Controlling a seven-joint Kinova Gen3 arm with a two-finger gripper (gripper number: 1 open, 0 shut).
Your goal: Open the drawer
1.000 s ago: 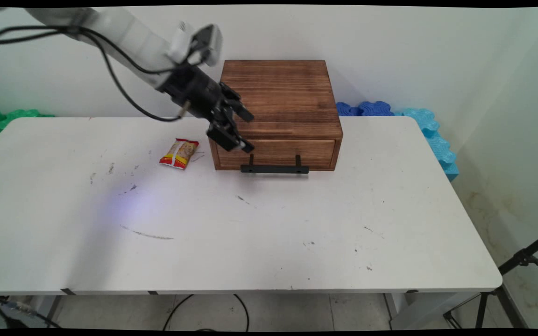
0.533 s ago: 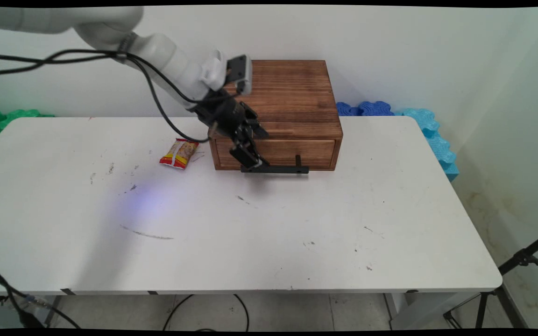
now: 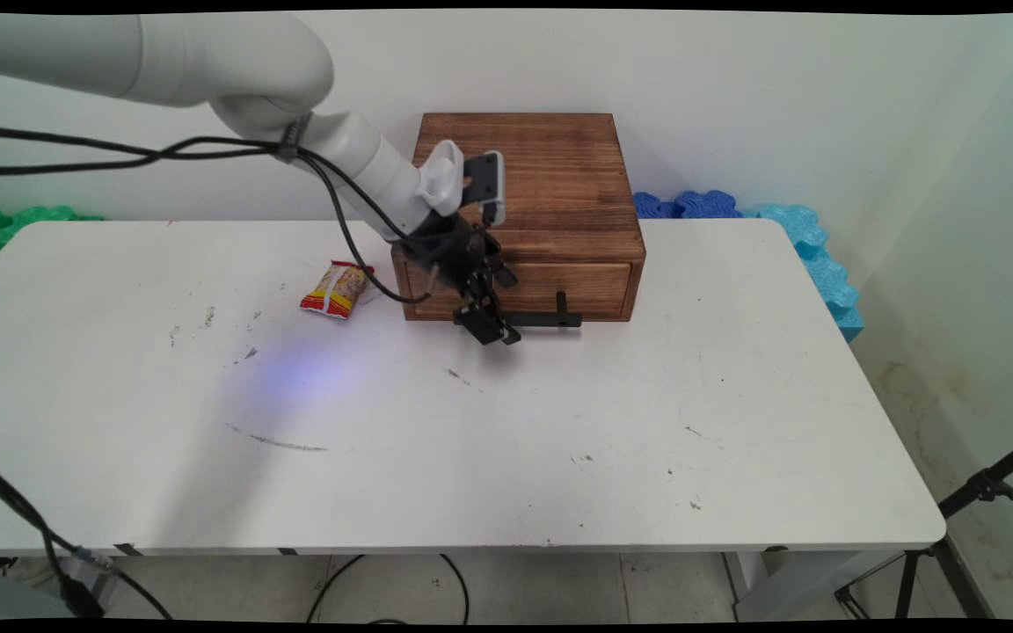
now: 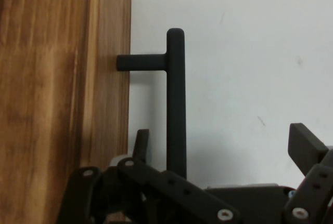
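You see the black two-finger gripper (image 3: 491, 327) with jaws wide apart astride the black bar handle (image 4: 176, 99) of the brown wooden drawer box (image 3: 524, 189), so the bar lies between its fingers.

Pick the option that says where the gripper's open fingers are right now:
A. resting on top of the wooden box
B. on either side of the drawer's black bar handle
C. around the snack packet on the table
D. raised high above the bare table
B: in the hand view the black bar handle runs between the spread fingers of the gripper, close to the wooden drawer front.
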